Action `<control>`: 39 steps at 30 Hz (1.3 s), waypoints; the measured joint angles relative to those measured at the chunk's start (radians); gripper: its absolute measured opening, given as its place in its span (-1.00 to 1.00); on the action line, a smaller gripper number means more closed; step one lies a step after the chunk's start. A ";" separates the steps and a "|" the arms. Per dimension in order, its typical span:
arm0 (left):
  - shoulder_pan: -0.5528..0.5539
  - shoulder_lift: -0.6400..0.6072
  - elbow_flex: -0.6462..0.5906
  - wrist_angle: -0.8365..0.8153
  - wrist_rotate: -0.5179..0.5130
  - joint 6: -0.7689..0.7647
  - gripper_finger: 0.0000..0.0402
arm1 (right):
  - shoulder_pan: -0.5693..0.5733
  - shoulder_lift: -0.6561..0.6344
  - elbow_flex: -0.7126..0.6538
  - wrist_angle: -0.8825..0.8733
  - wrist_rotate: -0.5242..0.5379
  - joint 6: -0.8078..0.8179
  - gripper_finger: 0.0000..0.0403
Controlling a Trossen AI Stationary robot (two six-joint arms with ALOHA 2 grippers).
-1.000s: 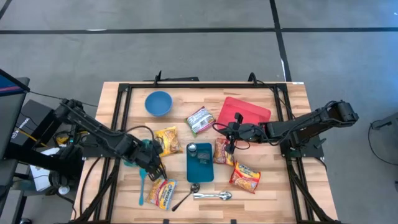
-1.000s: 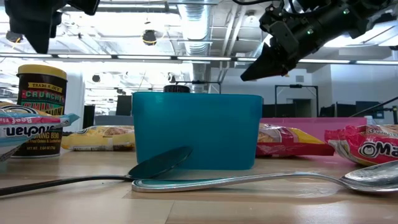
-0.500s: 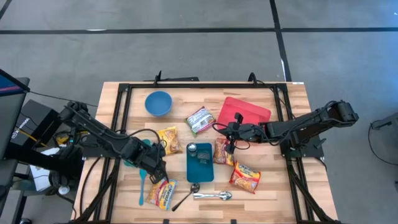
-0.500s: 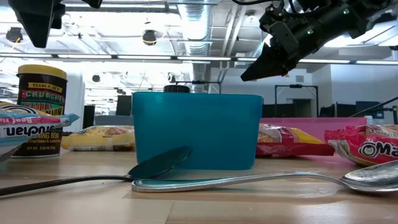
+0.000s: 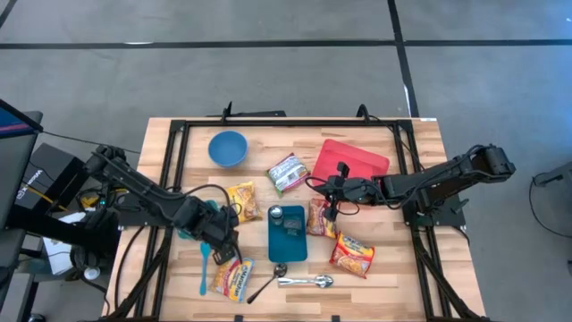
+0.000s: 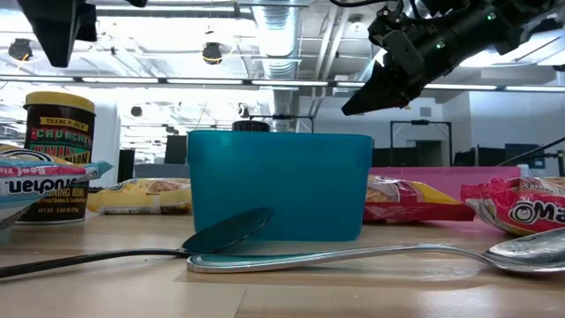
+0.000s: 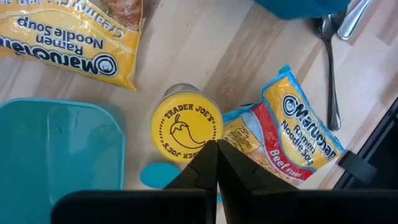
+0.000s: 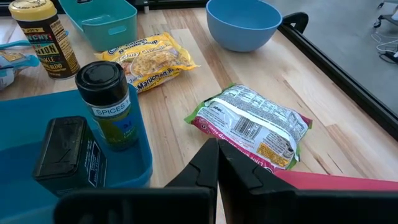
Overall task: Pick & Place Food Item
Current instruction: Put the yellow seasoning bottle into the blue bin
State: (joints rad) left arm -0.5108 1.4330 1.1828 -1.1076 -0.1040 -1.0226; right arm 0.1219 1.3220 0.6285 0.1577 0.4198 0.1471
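While both arms hang over the table (image 5: 384, 268) with fingers shut on nothing, no noodle pack (image 5: 232, 278) is picked up yet.

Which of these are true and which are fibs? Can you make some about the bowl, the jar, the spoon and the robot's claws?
1. The blue bowl is empty. True.
2. The jar with the yellow lid lies tipped on its side. False: it stands upright, lid facing the camera on the left arm's wrist.
3. The left gripper is shut and holds nothing. True.
4. The metal spoon sits inside the red tray. False: it lies on the wooden table, near the front edge.
5. The right gripper is gripping the green noodle packet. False: it is shut and empty, above the packet.
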 joint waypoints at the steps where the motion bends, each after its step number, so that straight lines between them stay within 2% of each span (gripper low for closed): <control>1: 0.005 0.000 0.000 0.000 0.000 0.000 -1.00 | 0.000 0.000 0.000 0.000 0.000 0.000 -1.00; 5: 0.020 0.000 0.000 0.000 0.000 0.000 -0.96 | 0.000 0.000 0.000 0.000 0.000 0.000 -1.00; 9: 0.033 0.000 0.000 -0.001 0.000 0.000 -0.81 | 0.000 0.000 0.000 0.000 0.000 0.000 -1.00; 21: 0.034 0.000 0.000 -0.004 0.000 0.001 0.06 | 0.000 0.000 0.000 0.000 0.000 0.000 -1.00; 26: 0.032 0.000 0.000 -0.004 0.000 0.003 0.34 | 0.000 0.000 0.000 0.000 0.000 0.000 -1.00; 30: 0.032 0.000 0.000 -0.003 -0.001 0.031 0.44 | 0.000 0.000 0.000 0.000 0.000 0.000 -1.00; 34: 0.032 0.000 -0.002 -0.003 -0.021 0.032 0.45 | 0.000 0.000 0.000 0.000 0.000 0.000 -1.00; 39: 0.032 0.000 -0.074 0.020 -0.021 0.032 0.45 | 0.000 0.000 0.000 0.000 0.000 0.000 -1.00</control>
State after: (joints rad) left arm -0.4789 1.4334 1.1085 -1.0880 -0.1246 -0.9909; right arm 0.1217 1.3220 0.6285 0.1574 0.4194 0.1471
